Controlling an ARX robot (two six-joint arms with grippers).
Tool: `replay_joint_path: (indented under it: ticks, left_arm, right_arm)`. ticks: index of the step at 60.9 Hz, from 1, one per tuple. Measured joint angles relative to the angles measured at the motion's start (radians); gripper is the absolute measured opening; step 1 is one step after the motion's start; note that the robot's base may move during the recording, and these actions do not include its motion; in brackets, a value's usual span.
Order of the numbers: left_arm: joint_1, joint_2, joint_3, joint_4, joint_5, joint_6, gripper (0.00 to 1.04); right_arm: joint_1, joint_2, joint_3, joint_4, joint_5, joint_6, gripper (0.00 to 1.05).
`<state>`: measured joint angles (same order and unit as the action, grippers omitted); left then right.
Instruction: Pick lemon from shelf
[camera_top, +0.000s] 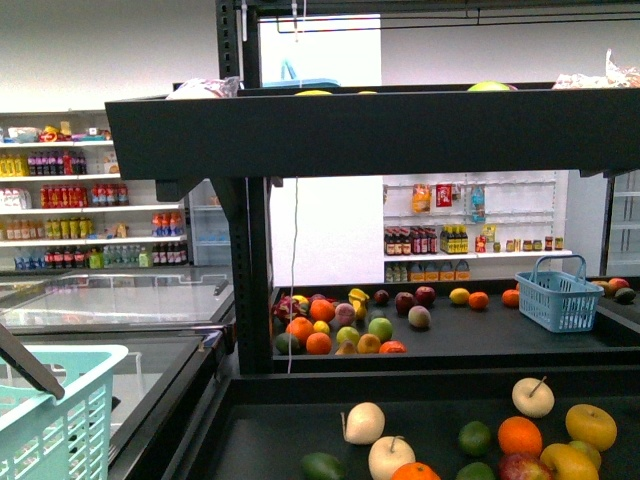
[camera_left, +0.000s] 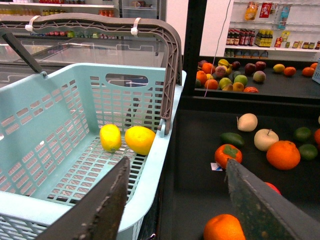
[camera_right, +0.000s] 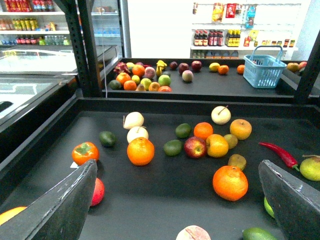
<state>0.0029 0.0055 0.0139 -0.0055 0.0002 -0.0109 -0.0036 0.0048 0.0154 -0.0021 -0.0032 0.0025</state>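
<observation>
The black tiered shelf holds loose fruit on dark trays. Two yellow lemons lie in a light teal basket, which stands left of the shelf and also shows in the front view. A lemon-like yellow fruit lies on the far tray, and also shows in the right wrist view. My left gripper is open and empty over the basket's right rim and the near tray's left edge. My right gripper is open and empty above the near tray, near an orange.
The near tray holds oranges, apples, limes, avocados, a persimmon and a red chilli. A blue basket stands on the far tray. Black uprights frame the shelf. Glass freezers lie to the left.
</observation>
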Motion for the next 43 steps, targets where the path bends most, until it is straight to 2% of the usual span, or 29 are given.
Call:
replay_joint_path:
  ticks: [7, 10, 43]
  left_arm:
    - [0.0, 0.0, 0.0, 0.0, 0.0, 0.0, 0.93]
    - [0.0, 0.0, 0.0, 0.0, 0.0, 0.002, 0.98]
    - [0.0, 0.0, 0.0, 0.0, 0.0, 0.002, 0.97]
  right_arm:
    - [0.0, 0.0, 0.0, 0.0, 0.0, 0.0, 0.97]
    - [0.0, 0.0, 0.0, 0.0, 0.0, 0.0, 0.97]
    - [0.0, 0.0, 0.0, 0.0, 0.0, 0.0, 0.97]
